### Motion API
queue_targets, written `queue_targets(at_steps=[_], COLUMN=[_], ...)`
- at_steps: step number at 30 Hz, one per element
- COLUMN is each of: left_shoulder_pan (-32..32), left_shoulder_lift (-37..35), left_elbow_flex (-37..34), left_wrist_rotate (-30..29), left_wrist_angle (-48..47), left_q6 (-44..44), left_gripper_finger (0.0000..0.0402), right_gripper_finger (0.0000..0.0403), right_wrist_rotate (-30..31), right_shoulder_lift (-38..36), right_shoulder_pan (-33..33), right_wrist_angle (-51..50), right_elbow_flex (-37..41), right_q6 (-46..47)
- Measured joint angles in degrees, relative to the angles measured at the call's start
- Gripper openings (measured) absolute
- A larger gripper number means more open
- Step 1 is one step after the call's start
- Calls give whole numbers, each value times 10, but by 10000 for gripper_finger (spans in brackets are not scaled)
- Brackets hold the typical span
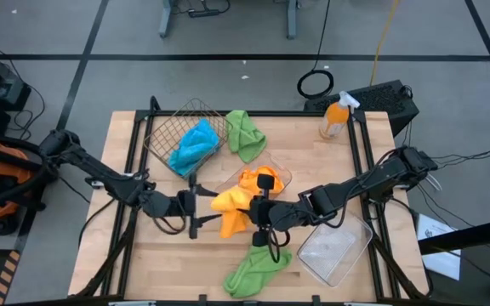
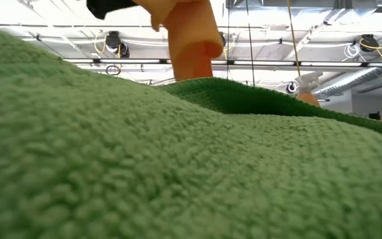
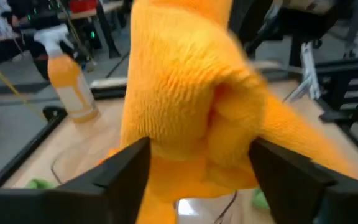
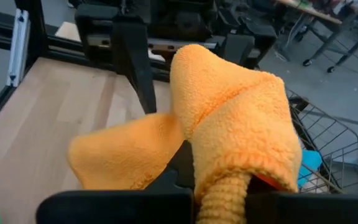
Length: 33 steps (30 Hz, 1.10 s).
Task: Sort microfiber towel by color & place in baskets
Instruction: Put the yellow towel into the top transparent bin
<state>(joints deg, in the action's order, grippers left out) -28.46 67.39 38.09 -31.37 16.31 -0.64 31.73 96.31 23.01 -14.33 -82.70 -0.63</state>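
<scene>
High view: an orange towel [image 1: 232,212] hangs between both arms near the centre of the surface [image 1: 126,255]. The left gripper [image 1: 196,204] is at its nine o'clock side and the right gripper [image 1: 260,212] at its three o'clock side. A second orange towel [image 1: 258,178] lies in a clear tray [image 1: 283,176] just toward twelve o'clock. A blue towel [image 1: 194,144] sits in the wire basket [image 1: 164,136]; green towels lie at twelve o'clock [image 1: 243,132] and six o'clock [image 1: 258,270]. An empty clear tray [image 1: 334,246] is at four o'clock and a spray bottle [image 1: 334,117] at one o'clock.

Low view: green pile fills the view; an orange fold [image 2: 191,36] hangs above it.

Left wrist view: the left fingers [image 3: 126,171] stand spread either side of the bunched cloth [image 3: 185,93], not pressing it.

Right wrist view: the right gripper [image 4: 194,180] pinches a rolled edge of the cloth [image 4: 229,118].

Judgement: the cloth is light, soft and limp and grippy rather than slippery. A pinch on a bunched fold should hold best. Its long axis runs nine to three o'clock between the grippers, with the loose part drooping toward the surface.
</scene>
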Motion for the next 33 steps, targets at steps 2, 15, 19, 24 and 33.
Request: queue_targets(at_steps=[2, 15, 19, 24, 33], left_shoulder_pan=[-12, -72, -69, -46, -8], left_shoulder_lift=[-16, -58, -25, 28, 76], left_elbow_flex=[0, 0, 0, 0, 0], left_wrist_rotate=[-22, -18, -2, -1, 14], left_wrist_angle=[-3, 178, 222, 280, 283], left_q6=[-14, -169, -192, -232, -254], left_gripper_finger=[308, 382, 382, 383, 303], right_gripper_finger=[1, 0, 0, 0, 2], right_wrist_rotate=[3, 42, 42, 43, 42], right_shoulder_lift=[-7, -18, -17, -8, 21], right_shoulder_pan=[5, 41, 41, 40, 40], right_wrist_angle=[0, 63, 69, 72, 73], right_elbow_flex=[0, -1, -1, -1, -1], right_q6=[-5, -89, -93, -95, -106])
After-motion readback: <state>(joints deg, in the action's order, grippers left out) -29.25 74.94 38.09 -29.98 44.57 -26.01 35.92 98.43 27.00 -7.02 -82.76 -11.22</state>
